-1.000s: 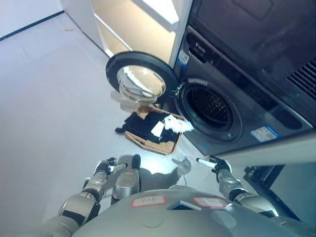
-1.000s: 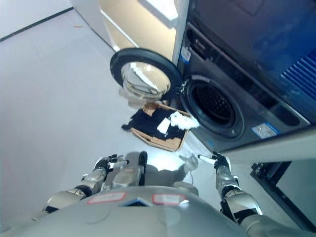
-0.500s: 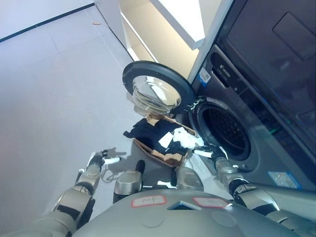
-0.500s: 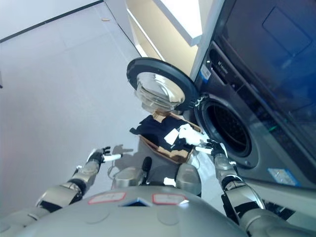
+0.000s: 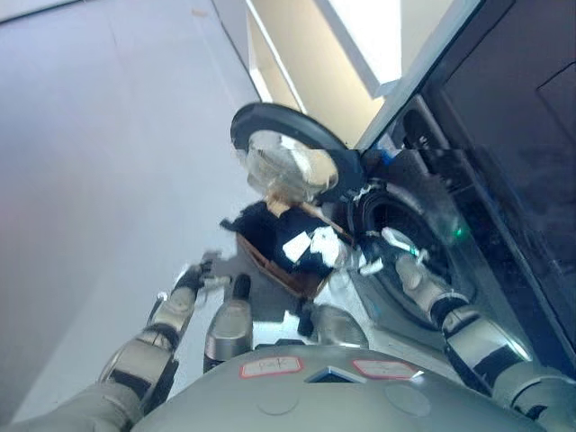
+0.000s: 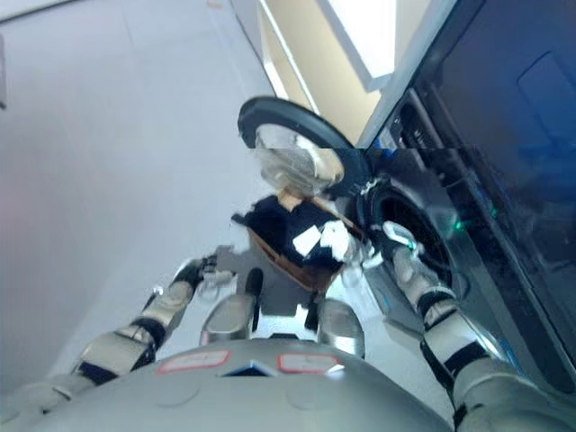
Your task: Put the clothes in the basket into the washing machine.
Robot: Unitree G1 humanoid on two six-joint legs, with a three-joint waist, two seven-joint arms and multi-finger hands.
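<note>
right of frame centre the right hand [image 5: 402, 255], fingers loosely spread, hovers beside the brown wicker basket [image 5: 281, 273] of dark clothes [image 5: 266, 228]; left hand [image 5: 191, 279] lower left, fingers relaxed.

Smooth pale grey floor [image 5: 99, 153] fills the left & centre, glossy, w/ soft reflections. Thin dark seam line across it near the top left corner. Cream-beige wall panel [image 5: 310, 67] at top centre, pale skirting strip along its base. Bright white slanted panel [image 5: 373, 36] overhead, top right, lit strongly. Dark glossy cabinet front [image 6: 504, 135] covers the right side.
</note>
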